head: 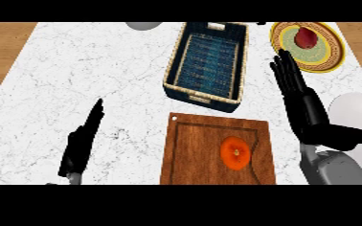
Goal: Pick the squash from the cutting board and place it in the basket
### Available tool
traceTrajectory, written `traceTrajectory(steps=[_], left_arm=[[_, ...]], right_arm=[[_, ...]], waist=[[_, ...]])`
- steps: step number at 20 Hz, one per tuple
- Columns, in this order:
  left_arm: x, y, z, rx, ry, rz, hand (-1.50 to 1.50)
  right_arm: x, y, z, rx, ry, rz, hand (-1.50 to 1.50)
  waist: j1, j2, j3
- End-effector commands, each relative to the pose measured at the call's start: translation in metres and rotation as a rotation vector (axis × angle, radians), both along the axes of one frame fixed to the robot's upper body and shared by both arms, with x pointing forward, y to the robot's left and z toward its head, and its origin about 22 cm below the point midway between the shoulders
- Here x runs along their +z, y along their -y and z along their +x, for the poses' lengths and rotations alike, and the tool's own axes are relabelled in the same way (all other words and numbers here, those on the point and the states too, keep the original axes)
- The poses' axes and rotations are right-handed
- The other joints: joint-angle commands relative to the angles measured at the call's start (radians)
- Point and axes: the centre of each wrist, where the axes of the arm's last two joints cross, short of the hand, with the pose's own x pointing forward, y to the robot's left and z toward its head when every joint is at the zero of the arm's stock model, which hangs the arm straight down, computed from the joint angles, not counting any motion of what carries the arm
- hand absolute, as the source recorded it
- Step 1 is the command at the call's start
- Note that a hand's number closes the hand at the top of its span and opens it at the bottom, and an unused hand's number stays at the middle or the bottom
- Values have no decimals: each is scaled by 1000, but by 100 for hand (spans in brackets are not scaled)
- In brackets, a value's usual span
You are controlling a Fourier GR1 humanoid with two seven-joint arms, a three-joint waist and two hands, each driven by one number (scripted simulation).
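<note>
I am looking down at a white marbled counter (92,62). A wooden cutting board (205,158) is lying at its near edge, a dark woven basket (209,67) is sitting just beyond it, and a patterned plate (322,52) is resting at the far right.
</note>
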Motion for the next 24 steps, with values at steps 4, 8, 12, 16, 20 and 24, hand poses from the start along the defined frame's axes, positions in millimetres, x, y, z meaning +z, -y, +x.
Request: traceTrajectory(steps=[4,8,12,16,20,24], left_arm=[[45,-40,27,132,150,7,0],[76,-25,52,131,179,-64,0],[73,-37,45,116,198,-55,0],[87,-38,52,109,200,-63,0],[80,-47,52,126,207,-39,0],[83,-45,51,131,211,-34,0]], right_arm=[[-34,58,-38,-430,-145,-146,150],[-28,12,-53,-452,144,-43,150],[-69,-10,-54,-798,50,-233,-150],[-83,-3,-57,-1045,-27,-293,-150],[-80,28,-75,-1072,-155,-399,-150],[-102,38,-118,-861,-482,-587,-150]], waist=[[-48,-39,-21],[-38,-37,-18],[-6,-30,-23],[-11,-31,-28],[-27,-31,-35],[-27,-26,-41]])
